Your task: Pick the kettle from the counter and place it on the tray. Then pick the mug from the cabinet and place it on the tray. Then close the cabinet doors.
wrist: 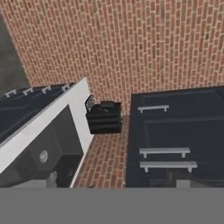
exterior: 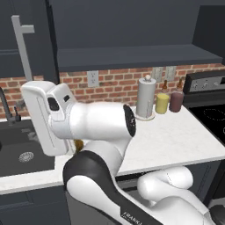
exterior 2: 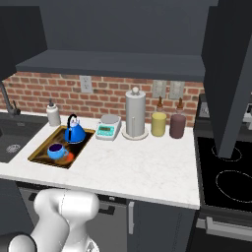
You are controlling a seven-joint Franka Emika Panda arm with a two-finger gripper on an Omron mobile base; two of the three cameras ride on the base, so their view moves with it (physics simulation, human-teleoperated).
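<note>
Kettle (exterior 2: 74, 132) and mug (exterior 2: 57, 150) on tray (exterior 2: 40, 153) in right base view

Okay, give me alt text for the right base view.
A blue kettle and a smaller blue mug sit on a dark tray on a white counter. Behind are a kitchen scale, a paper towel roll and two jars against a brick wall.

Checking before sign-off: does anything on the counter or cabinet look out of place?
One thing: both cabinet doors hang open, the left one by the sink and the right one over the stove. The kettle and mug sit upright on the tray; nothing has spilled.
</note>
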